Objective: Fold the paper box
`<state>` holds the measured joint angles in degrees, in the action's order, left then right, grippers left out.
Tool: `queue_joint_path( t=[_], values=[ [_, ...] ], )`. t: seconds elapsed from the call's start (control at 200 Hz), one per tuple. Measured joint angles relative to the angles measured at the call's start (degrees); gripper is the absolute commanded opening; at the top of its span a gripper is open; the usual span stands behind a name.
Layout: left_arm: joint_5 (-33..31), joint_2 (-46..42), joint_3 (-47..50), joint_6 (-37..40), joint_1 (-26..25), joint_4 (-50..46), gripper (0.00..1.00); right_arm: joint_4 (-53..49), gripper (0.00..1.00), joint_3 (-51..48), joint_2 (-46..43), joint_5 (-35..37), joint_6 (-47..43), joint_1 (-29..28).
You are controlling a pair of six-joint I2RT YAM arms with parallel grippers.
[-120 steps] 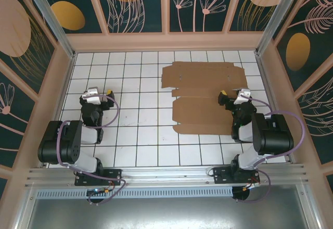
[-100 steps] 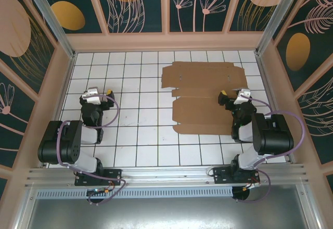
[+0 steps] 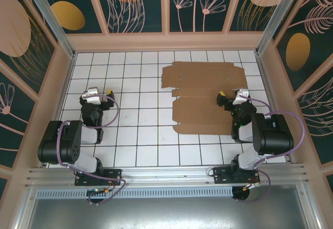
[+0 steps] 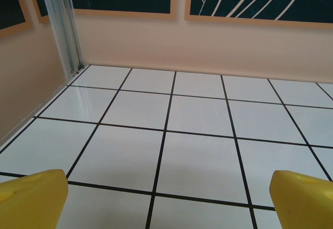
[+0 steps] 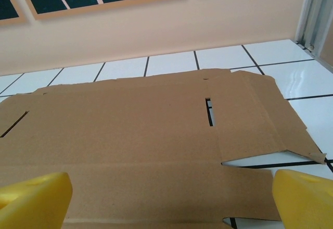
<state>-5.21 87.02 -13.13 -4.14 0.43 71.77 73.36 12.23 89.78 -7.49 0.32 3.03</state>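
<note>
I see my right tool (image 5: 171,200) and left tool (image 4: 166,200) both spread wide, the flat paper box (image 5: 130,135) under the right one.

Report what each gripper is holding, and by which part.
Nothing is held: the left gripper is open over tiles, the right gripper open over the flat paper box.
</note>
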Motion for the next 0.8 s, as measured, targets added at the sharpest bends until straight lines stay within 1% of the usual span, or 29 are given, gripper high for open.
queue_joint_path(
  t=[0.39,0.465,0.53,0.606,0.701,0.796],
  values=[
    [0.07,-0.11,0.0,0.02,0.0,-0.22,0.99,-0.31,0.99,0.02,-0.04,-0.59,-0.02,0.0],
    [0.55,-2.45,-1.29,0.07,-0.02,-5.27,0.99,-2.6,0.99,0.07,-2.01,0.31,-0.5,-0.72],
    [1.64,-5.88,-4.52,0.7,-0.35,-12.07,0.99,-8.33,0.99,1.05,-7.06,3.34,-1.95,-3.63],
    [2.16,-11.13,-7.54,1.11,-2.95,-15.43,0.99,-13.25,0.99,3.93,-13.88,6.71,-3.58,-10.32],
    [4.35,-18.78,-9.25,1.73,-10.08,-15.98,0.99,-14.86,0.99,6.99,-21.49,8.11,-4.22,-19.15],
    [5.68,-24.02,-12.48,2.12,-19.43,-20.09,0.99,-18.21,0.99,10.05,-28.06,10.93,-2.64,-26.91]
  ],
)
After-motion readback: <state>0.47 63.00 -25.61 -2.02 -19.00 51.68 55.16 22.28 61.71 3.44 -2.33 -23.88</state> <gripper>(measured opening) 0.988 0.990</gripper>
